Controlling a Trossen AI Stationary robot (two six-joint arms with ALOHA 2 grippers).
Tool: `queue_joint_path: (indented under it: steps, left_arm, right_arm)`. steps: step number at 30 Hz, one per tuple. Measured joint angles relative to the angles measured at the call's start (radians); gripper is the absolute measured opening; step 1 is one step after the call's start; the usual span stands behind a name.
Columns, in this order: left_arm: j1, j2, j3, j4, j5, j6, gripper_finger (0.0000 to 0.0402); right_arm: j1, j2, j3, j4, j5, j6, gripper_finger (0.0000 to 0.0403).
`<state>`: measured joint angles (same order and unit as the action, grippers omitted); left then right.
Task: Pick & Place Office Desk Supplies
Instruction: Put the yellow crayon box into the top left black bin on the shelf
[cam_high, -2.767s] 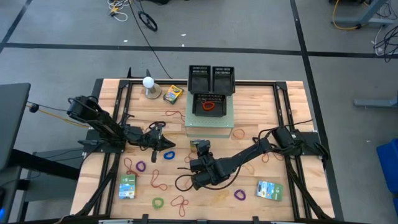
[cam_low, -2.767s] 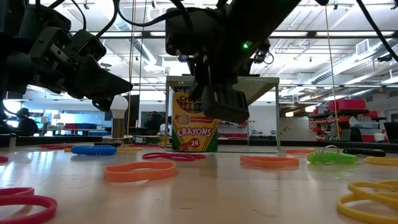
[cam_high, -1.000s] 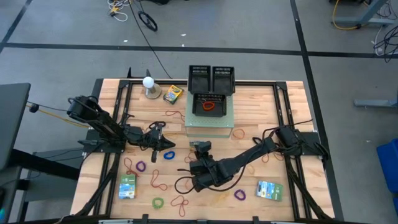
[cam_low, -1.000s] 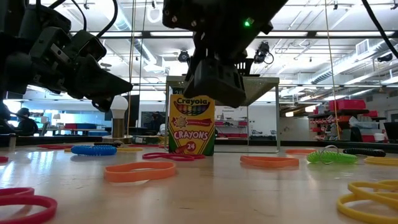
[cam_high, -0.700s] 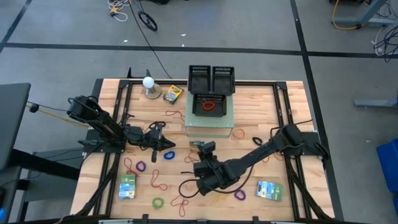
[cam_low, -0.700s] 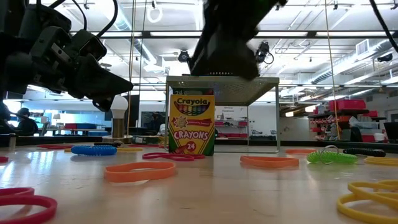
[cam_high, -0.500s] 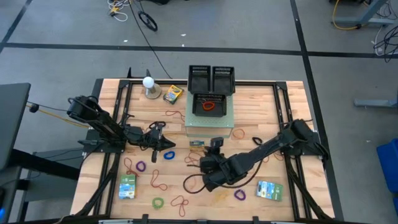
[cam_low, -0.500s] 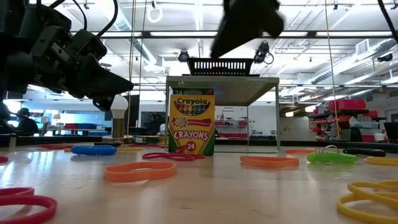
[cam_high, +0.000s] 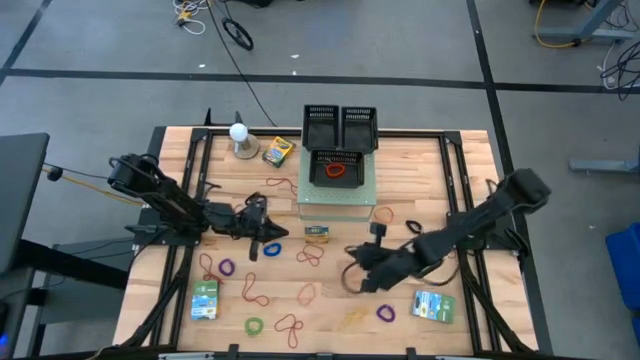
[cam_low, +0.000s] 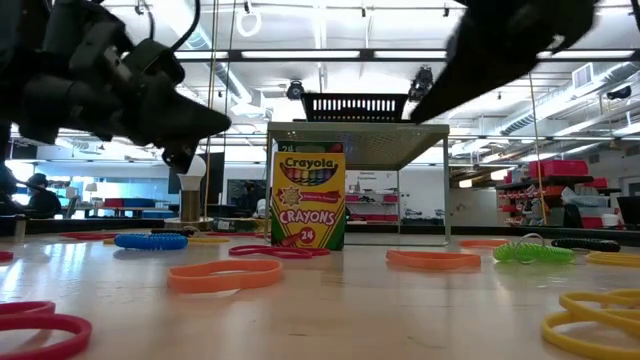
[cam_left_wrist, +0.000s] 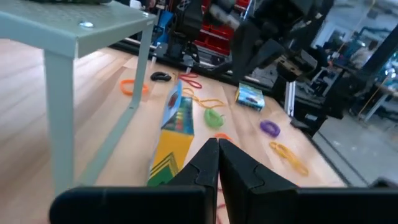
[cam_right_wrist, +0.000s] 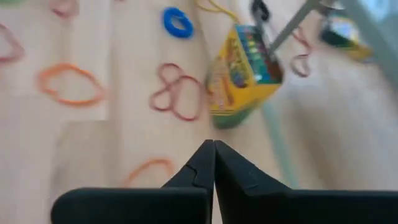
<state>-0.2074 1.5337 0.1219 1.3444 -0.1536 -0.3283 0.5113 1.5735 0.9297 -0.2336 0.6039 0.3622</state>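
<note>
A yellow-green crayon box (cam_high: 318, 233) (cam_low: 309, 200) stands upright on its bottom end on the table, just in front of the grey-green stand; no gripper touches it. My right gripper (cam_high: 352, 270) (cam_right_wrist: 213, 155) is shut and hangs to the box's right and nearer the near edge, with the box (cam_right_wrist: 245, 65) ahead of its fingers. My left gripper (cam_high: 272, 232) (cam_left_wrist: 217, 155) is shut, left of the box (cam_left_wrist: 174, 130), above a blue band. Rubber bands of several colours lie scattered. A second crayon box (cam_high: 277, 151) lies at the far left.
The grey-green stand (cam_high: 338, 195) carries black baskets, one with a red band (cam_high: 335, 170). A white ball on a base (cam_high: 239, 132) stands far left. Flat packets lie near the near edge at left (cam_high: 205, 298) and right (cam_high: 432, 305). Bands litter the near half.
My right gripper has risen from just above the crayon box and swung toward the table's right edge, leaving the box standing upright in place. My left gripper has shifted a little toward the right, closer to the box.
</note>
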Motion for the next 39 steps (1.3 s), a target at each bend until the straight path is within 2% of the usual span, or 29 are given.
queue_joint_path:
  steps: [2, 7, 13, 19, 23, 27, 31, 39]
  left_arm:
    - [0.0, 0.0, 0.03, -0.025, 0.002, -0.046, 0.0018]
    - [-0.002, 0.0, 0.133, -0.13, 0.013, -0.124, 0.0021]
    - [0.005, 0.0, 0.308, -0.331, 0.014, -0.101, 0.0048]
    - [0.015, 0.0, 0.544, -0.792, 0.015, -0.062, 0.0105]
    - [0.01, 0.0, 0.715, -1.135, -0.009, -0.016, 0.0128]
    - [0.003, 0.0, 0.846, -1.364, -0.048, 0.019, 0.0146]
    - [0.011, 0.0, 0.926, -1.504, -0.053, 0.014, 0.0179]
    - [0.033, 0.0, 0.94, -1.567, -0.044, 0.032, 0.0252]
  right_arm:
    - [-0.016, -0.061, -0.117, 0.156, -0.034, -0.001, 0.0004]
    - [-0.06, -0.183, -0.377, 0.48, -0.04, -0.028, 0.0008]
    - [-0.127, -0.292, -0.556, 0.706, -0.04, -0.073, 0.0004]
    - [-0.149, -0.333, -0.632, 0.765, -0.011, -0.087, 0.0009]
    - [-0.149, -0.331, -0.643, 0.755, -0.01, -0.09, 0.001]
    - [-0.149, -0.331, -0.643, 0.752, -0.01, -0.109, 0.001]
    - [-0.149, -0.331, -0.643, 0.754, -0.01, -0.115, 0.0011]
    - [-0.149, -0.331, -0.643, 0.754, -0.001, -0.117, 0.0011]
